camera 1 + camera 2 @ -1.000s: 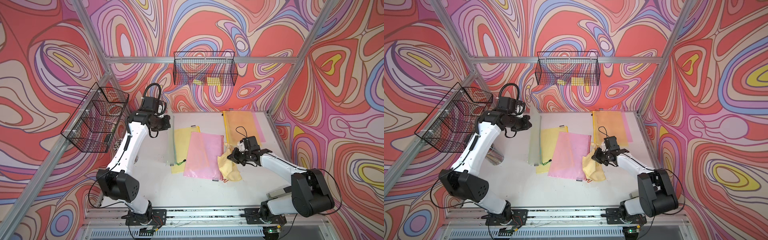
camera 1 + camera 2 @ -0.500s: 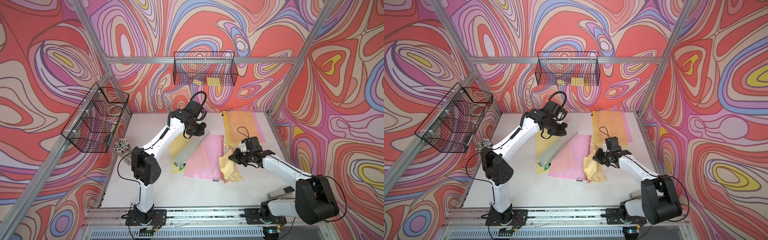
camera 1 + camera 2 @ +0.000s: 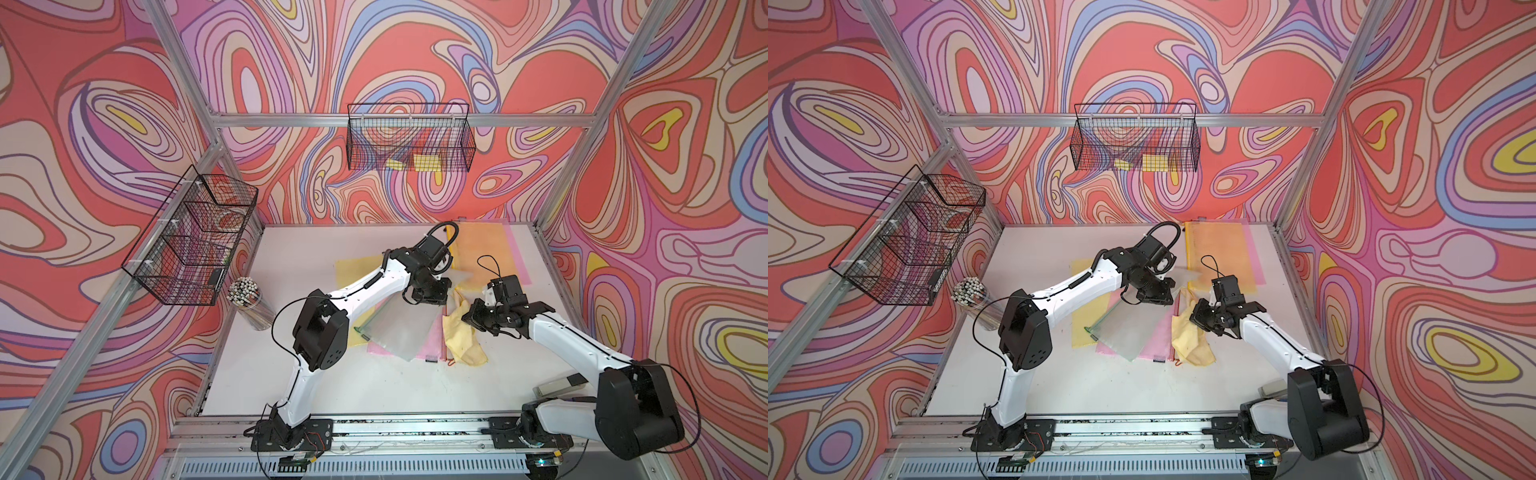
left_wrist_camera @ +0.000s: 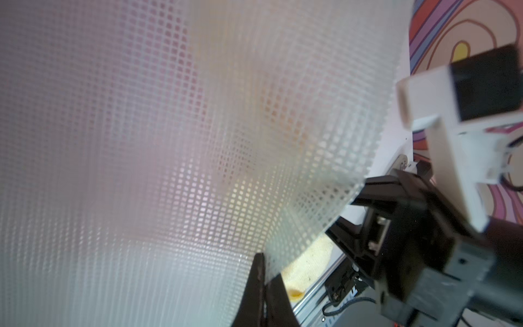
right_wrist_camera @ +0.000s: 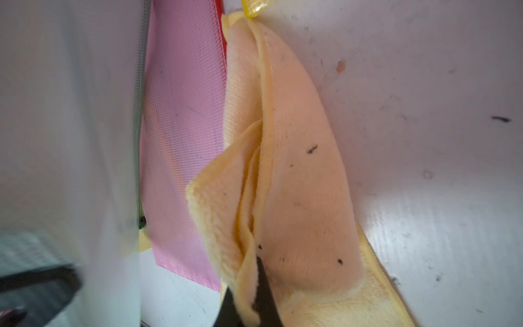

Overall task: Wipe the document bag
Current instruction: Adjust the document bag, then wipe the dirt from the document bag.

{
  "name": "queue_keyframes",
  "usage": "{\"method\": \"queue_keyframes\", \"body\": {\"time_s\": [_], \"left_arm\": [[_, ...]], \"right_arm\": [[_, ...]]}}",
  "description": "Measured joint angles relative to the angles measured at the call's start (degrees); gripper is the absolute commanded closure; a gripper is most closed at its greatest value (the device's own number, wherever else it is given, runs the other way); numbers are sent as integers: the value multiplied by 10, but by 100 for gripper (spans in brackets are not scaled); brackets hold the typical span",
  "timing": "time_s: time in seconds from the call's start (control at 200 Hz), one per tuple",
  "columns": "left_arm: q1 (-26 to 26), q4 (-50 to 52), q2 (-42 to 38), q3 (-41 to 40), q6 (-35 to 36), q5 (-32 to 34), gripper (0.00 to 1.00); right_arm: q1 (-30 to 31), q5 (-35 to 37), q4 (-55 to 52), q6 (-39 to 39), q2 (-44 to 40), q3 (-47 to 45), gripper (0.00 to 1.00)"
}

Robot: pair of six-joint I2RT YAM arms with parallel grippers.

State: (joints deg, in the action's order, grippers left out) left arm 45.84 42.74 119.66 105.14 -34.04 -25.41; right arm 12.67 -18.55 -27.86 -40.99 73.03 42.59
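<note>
A translucent mesh document bag [image 3: 395, 328] [image 3: 1129, 328] with a green zip edge hangs tilted over the pink and yellow bags in mid-table. My left gripper [image 3: 445, 291] [image 3: 1160, 297] is shut on its upper corner. In the left wrist view the mesh [image 4: 169, 170] fills most of the picture, and the left gripper [image 4: 264, 263] pinches its edge. My right gripper [image 3: 469, 318] [image 3: 1196, 318] [image 5: 249, 286] is shut on a crumpled yellow cloth [image 3: 461, 336] [image 3: 1190, 340] [image 5: 297, 184]. The cloth rests on the table just right of the held bag.
A pink bag [image 3: 434, 338] [image 5: 181, 113] and a yellow bag [image 3: 349, 270] lie under the held one. An orange-yellow bag [image 3: 486, 253] lies at the back right. A pen cup [image 3: 249, 303] stands at the left edge. Wire baskets [image 3: 195, 245] [image 3: 409, 141] hang on the walls.
The left arm has swung from the left side across to the middle, carrying the translucent bag over the pink one and up to the cloth. The right arm has barely shifted.
</note>
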Motion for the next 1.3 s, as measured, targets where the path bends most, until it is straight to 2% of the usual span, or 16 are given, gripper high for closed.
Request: {"method": "queue_keyframes", "body": {"time_s": [0.105, 0.185, 0.386, 0.561, 0.696, 0.826, 0.976, 1.077, 1.302], "left_arm": [[3, -98, -12, -90, -54, -46, 100], [2, -139, -9, -112, -79, -63, 97], [2, -239, -7, -120, -106, -90, 55], [-1, -322, -17, -169, -129, -102, 38], [-12, -337, -26, -181, -130, -106, 35], [-45, -366, -76, -241, -131, -108, 32], [-109, -351, -148, -289, -108, -99, 31], [-153, -321, -180, -296, -70, -86, 35], [-197, -273, -178, -341, 57, -60, 39]], "right_arm": [[0, 40, -55, 6, -28, 37, 100], [0, 66, -87, 14, -47, 72, 100], [0, 79, -113, 26, -62, 121, 100], [0, 105, -166, 19, -64, 153, 100], [0, 127, -201, 21, -90, 216, 100], [0, 108, -176, 23, -81, 229, 100], [7, 93, -143, 24, -6, 207, 100], [20, 90, -115, 25, 63, 195, 100], [46, 76, -49, 26, 177, 148, 100]]}}
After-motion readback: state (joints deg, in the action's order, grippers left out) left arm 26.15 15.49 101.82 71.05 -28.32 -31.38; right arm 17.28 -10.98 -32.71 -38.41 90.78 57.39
